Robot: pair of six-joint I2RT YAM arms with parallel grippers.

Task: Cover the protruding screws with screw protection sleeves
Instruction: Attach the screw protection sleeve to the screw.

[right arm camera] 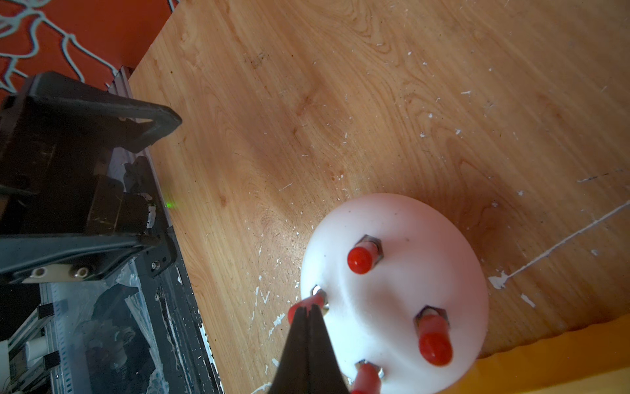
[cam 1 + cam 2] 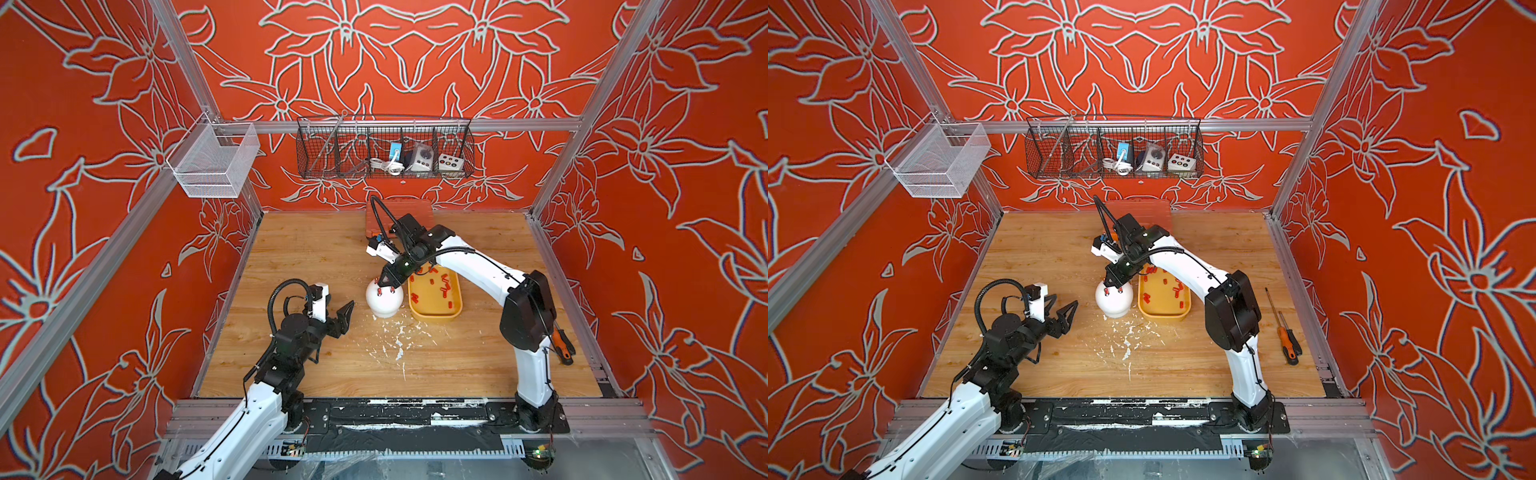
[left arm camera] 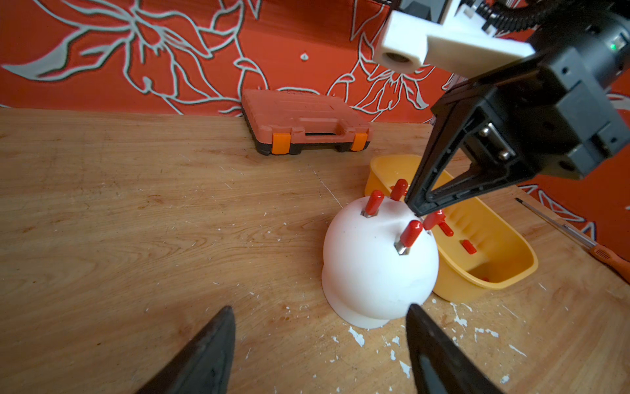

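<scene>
Sleeves are fitted on four screws of the dome near the desk centre. Loose sleeves are held in the tray just beside it. Right gripper fingers are pressed together against one fitted sleeve; left gripper fingers are spread, empty.

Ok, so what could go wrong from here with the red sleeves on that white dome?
One: the shut right claw meets a small red tubular plastic sleeve on the white rounded dome; pulling away may drag it off. Two: the open left claw stands clear of the dome, so a push might slide or tip it toward the yellow plastic tray beside it.
</scene>
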